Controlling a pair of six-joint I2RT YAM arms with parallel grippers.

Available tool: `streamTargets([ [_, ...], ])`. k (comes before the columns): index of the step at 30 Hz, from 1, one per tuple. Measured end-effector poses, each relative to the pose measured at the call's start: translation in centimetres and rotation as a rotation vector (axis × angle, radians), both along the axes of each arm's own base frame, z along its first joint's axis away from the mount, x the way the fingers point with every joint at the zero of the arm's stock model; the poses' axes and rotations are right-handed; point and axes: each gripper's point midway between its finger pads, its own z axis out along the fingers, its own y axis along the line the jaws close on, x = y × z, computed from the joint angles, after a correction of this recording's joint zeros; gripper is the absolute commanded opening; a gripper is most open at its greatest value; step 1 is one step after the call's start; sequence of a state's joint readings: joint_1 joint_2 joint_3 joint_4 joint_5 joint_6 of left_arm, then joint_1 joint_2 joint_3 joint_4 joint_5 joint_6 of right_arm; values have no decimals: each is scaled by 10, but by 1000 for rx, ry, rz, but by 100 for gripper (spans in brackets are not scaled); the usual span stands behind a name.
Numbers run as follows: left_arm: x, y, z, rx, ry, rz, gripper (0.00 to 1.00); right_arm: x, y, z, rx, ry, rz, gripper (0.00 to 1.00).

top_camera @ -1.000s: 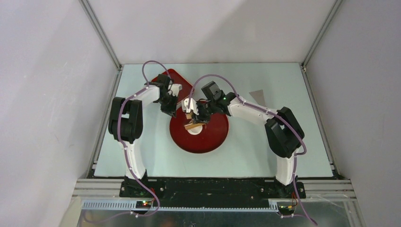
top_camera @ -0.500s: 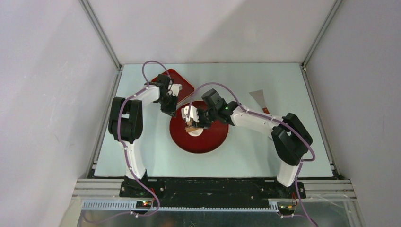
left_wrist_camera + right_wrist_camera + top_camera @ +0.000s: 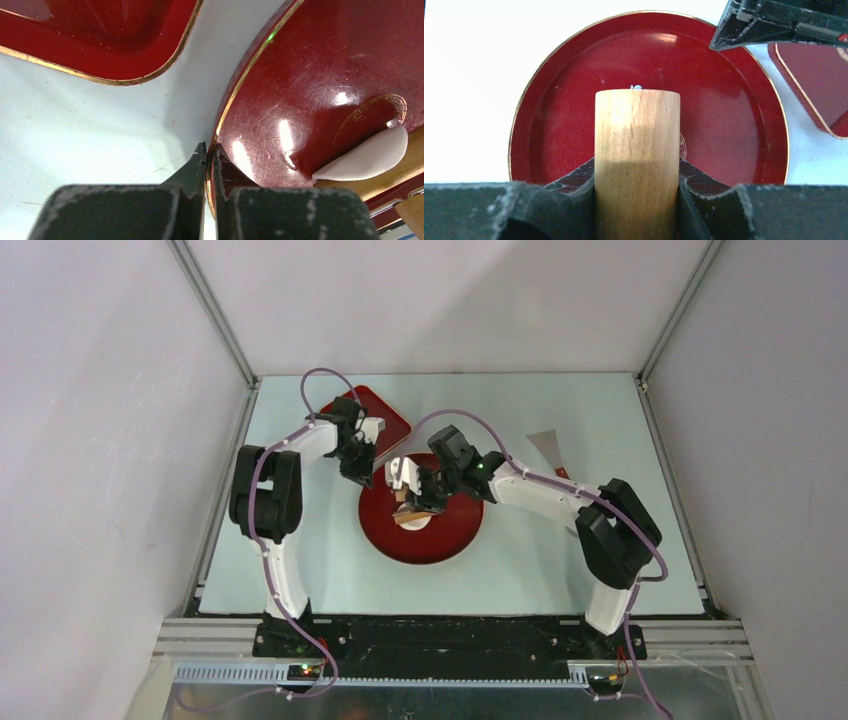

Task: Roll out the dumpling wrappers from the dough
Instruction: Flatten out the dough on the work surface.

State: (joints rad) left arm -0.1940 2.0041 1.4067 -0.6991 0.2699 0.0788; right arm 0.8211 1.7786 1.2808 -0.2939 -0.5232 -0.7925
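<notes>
Right gripper [image 3: 637, 169], fingers clamping wooden rolling pin [image 3: 637, 127], is drawing pin nearer across dumpling wrapper [image 3: 364, 160] at centre of round red plate [image 3: 729, 105]. Left gripper [image 3: 209, 151] is pinching plate rim, steadying. Rolling is progressing.

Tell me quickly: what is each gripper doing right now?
Left gripper: closed, pinching the gold rim of the round red lacquer plate.
Right gripper: closed on the light wooden cylindrical rolling pin.

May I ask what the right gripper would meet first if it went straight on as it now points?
Likely the round red plate: the rolling pin clamped in the right gripper leads across its floor toward the far rim, though depth is unclear.
</notes>
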Motion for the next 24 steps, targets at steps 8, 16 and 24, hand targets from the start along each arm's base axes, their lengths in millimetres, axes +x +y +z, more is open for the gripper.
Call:
streamTargets([
  [8, 0, 0, 0, 0, 0, 0, 0, 38, 8, 0, -8, 224, -148, 0],
  [16, 0, 0, 0, 0, 0, 0, 0, 56, 11, -3, 0, 317, -233, 0],
  [24, 0, 0, 0, 0, 0, 0, 0, 71, 14, -4, 17, 324, -354, 0],
])
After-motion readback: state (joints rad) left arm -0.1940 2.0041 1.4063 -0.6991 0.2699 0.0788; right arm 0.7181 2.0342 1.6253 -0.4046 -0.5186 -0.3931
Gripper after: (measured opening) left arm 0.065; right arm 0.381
